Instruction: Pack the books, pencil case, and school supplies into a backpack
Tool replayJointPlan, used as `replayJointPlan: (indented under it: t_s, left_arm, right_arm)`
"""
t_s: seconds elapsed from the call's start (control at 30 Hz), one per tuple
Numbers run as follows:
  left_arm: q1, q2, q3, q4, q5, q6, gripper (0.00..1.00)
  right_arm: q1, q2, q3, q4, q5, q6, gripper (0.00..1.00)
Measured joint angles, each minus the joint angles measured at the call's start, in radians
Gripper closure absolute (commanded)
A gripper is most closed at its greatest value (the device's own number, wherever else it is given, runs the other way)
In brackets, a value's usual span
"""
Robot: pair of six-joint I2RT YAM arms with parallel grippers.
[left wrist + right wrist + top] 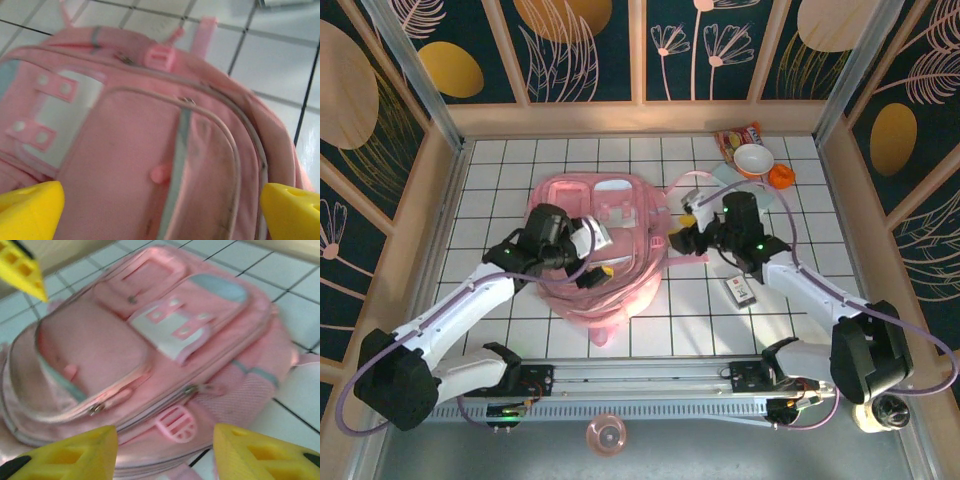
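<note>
While the top view takes in the whole tiled table (pixel 500 170), with the pink backpack (pixel 610 215) lying flat at its centre, it gives little of the bag's surface. It alone fully shows the small dark item with a white label (pixel 741 290), on the tiles at about 4 o'clock from the bag and well apart from it. It also shows the white bowl (pixel 753 158), the red-orange snack packet (pixel 737 134) and the small orange object (pixel 781 176) grouped near 1 o'clock.

The left wrist view brings out the backpack's (pixel 125 150) grey zip lines, metal pulls and a pink buckle. The right wrist view adds the backpack's (pixel 150 340) mesh side pocket at 3 o'clock and a zip pull near the lower seam.

From 7 o'clock the left arm bends up and over the bag's 9 o'clock side. The left gripper (pixel 600 256) is above the front, and in its own view the left gripper's (pixel 162 212) yellow fingers stand wide apart, holding nothing. The right arm stretches from 5 o'clock toward 11 o'clock. The right gripper (pixel 683 229) is at the bag's 3 o'clock edge, and its camera shows the right gripper (pixel 165 455) likewise spread and empty. Whether either touches the fabric cannot be told.
</note>
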Motion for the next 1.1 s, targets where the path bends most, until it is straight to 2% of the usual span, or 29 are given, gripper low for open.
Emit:
replayJointPlan:
  t_s: [0.1,0.3,0.37,0.4,0.6,0.7,0.9,1.1]
  left_arm:
    - [-0.033,0.012,-0.053,-0.010,-0.055,0.073,0.01]
    - [-0.041,0.033,-0.106,0.037,-0.220,0.152,0.01]
    - [-0.042,0.039,-0.121,0.082,-0.258,0.161,0.06]
    - [-0.043,0.043,-0.126,0.097,-0.267,0.166,0.15]
    - [-0.054,0.071,-0.148,0.152,-0.254,0.194,1.00]
    - [-0.043,0.018,-0.171,0.174,-0.236,0.195,1.00]
    - [0.046,-0.188,-0.224,0.163,-0.099,0.174,1.00]
    - [0.072,-0.259,-0.237,0.143,-0.034,0.170,1.00]
  right_arm:
    - [0.038,0.026,-0.020,0.001,-0.011,-0.070,0.47]
    - [0.040,0.142,-0.017,0.021,-0.037,-0.166,0.47]
    - [0.040,0.164,-0.012,0.026,-0.046,-0.190,0.46]
    - [0.040,0.174,-0.005,0.030,-0.051,-0.203,0.45]
    - [0.025,0.241,0.052,0.064,-0.095,-0.314,0.42]
    - [-0.008,0.291,0.095,0.059,-0.122,-0.379,0.41]
    - [-0.037,0.413,0.225,-0.003,-0.175,-0.520,0.40]
    - [-0.037,0.519,0.364,-0.114,-0.256,-0.627,0.40]
